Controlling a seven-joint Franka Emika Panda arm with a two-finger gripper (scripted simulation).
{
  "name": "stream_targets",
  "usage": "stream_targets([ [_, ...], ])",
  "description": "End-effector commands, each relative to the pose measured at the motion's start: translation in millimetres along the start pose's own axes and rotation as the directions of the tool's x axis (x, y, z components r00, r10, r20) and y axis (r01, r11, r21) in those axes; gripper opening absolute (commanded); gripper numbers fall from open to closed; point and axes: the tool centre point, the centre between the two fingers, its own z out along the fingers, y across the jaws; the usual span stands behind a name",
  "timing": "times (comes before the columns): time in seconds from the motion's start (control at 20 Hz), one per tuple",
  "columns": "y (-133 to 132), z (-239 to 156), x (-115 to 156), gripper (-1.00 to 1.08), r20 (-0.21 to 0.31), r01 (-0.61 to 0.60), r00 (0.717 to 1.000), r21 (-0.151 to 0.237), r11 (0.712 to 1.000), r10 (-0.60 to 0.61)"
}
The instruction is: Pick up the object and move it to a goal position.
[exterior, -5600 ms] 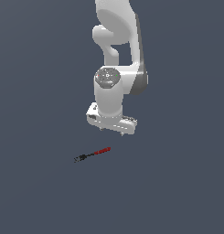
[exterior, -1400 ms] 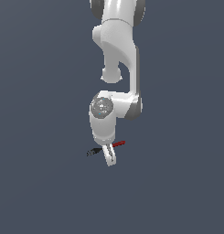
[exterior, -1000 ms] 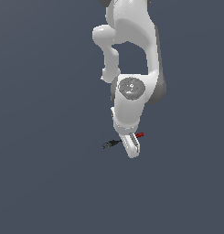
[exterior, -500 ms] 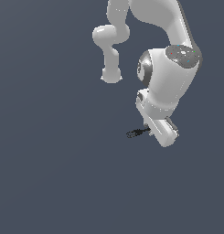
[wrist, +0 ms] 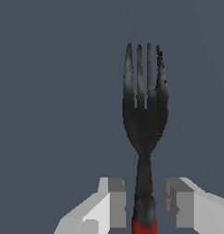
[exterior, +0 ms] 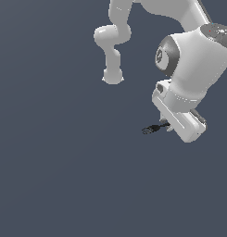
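The object (wrist: 144, 119) is a small fork with a dark, four-tined head and a red handle; only the top of the red part shows in the wrist view. It sticks out from between my gripper's (wrist: 144, 203) two white fingers (wrist: 111, 201), which are shut on its handle and neck. In the exterior view, the fork's dark head (exterior: 152, 129) pokes out toward the exterior view's left from under the white hand. My gripper (exterior: 167, 124) is mostly hidden there by the hand, and the red handle is hidden. The fork hangs above the floor.
A plain dark blue-grey surface fills both views. The arm's white links (exterior: 189, 60) rise at the exterior view's upper right, with a rounded joint (exterior: 112, 76) behind. No other objects show.
The arm has swung toward the exterior view's right and looms larger, carrying the fork with it off the spot where it lay.
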Motion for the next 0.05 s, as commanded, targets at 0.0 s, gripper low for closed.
stream_targets([
  [0.0, -0.8, -2.0, -1.8, -1.0, 0.0, -0.002, 1.0, -0.001, 1.0, 0.002],
])
